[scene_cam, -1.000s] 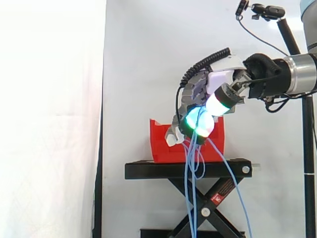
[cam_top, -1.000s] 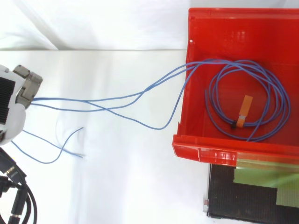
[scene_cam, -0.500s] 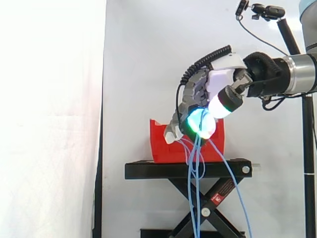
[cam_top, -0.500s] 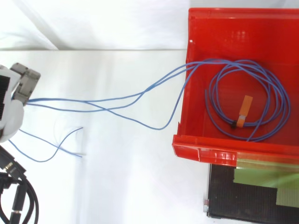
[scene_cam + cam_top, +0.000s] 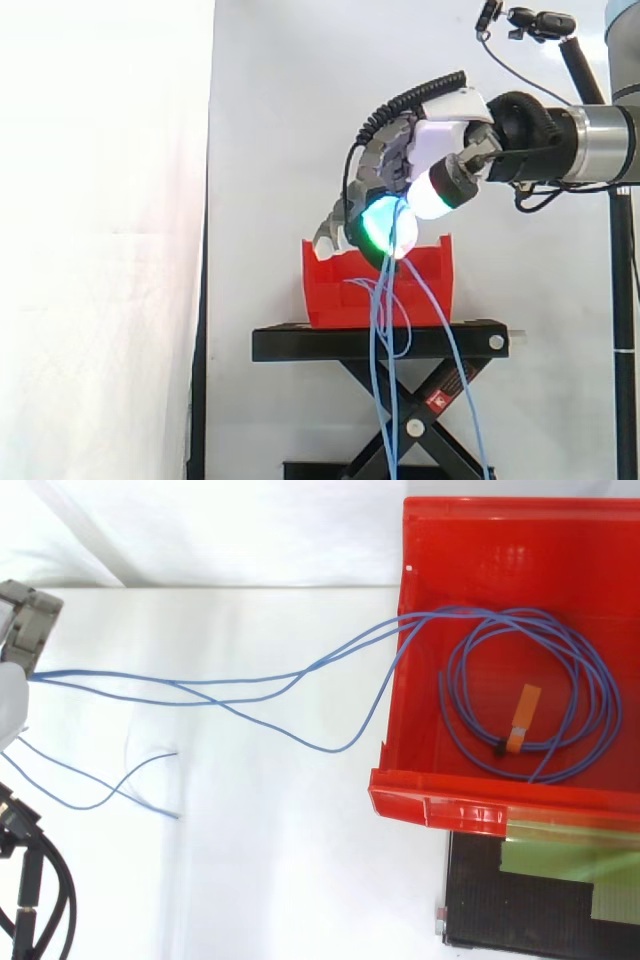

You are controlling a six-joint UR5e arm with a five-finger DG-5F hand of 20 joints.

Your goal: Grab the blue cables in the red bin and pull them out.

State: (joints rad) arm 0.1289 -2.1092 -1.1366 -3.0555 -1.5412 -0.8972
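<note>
Thin blue cables (image 5: pixel 260 685) stretch from my hand (image 5: pixel 22 630) at the top view's left edge over the wall of the red bin (image 5: pixel 420 790). Inside the bin a coil of blue cable (image 5: pixel 560 695) lies bound with an orange tag. In the side view my hand (image 5: pixel 395 165) hovers just above the bin (image 5: pixel 340 285), its curled fingers and glowing pads pinched shut on the cables (image 5: pixel 385 360), which hang down past the stand. Two loose cable ends (image 5: pixel 110 785) trail below the hand in the top view.
The bin sits on a black scissor stand (image 5: pixel 380 345) before a white curtain. A black pole with a camera (image 5: pixel 540 25) rises at the side view's right edge. A black plate (image 5: pixel 540 895) shows under the bin's front edge.
My hand has risen and drawn further away from the bin, moving up-left in both views. The cable strands are stretched longer and straighter. The coil in the bin has not shifted.
</note>
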